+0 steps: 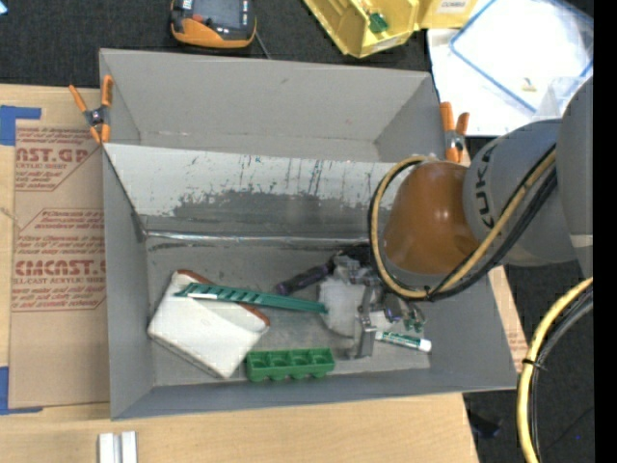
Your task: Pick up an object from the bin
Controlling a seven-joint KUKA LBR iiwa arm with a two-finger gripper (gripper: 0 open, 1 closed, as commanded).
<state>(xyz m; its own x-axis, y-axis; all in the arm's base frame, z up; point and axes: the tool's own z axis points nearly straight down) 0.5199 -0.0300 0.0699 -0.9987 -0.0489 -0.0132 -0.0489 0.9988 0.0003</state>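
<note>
The grey bin [260, 152] holds a small scatter of things along its near floor. The arm [511, 201] reaches in from the right, its orange cover [429, 220] hanging over the right end of the floor. Largest of the loose things is a white block [204, 336] lying at the left. A long green brush [260, 300] rests across its upper edge and points right. A green brick [289, 363] with open cells lies just below, near the front wall. The gripper [364, 331] is low over the floor, right of the middle. It is just beside a white lump [337, 302] on its left. A dark handle-like piece [304, 281] lies beyond that, and a small white-and-green tube [405, 340] lies on the gripper's right. Whether the tool is released or clenched I cannot tell, and nothing can be seen held in it. The step looks like the descent onto a target, most likely the white lump or the tube, since those lie nearest. The next move would call for settling squarely on one of them, closing firmly without dragging in the brush tip, then lifting straight up clear of the walls.
</note>
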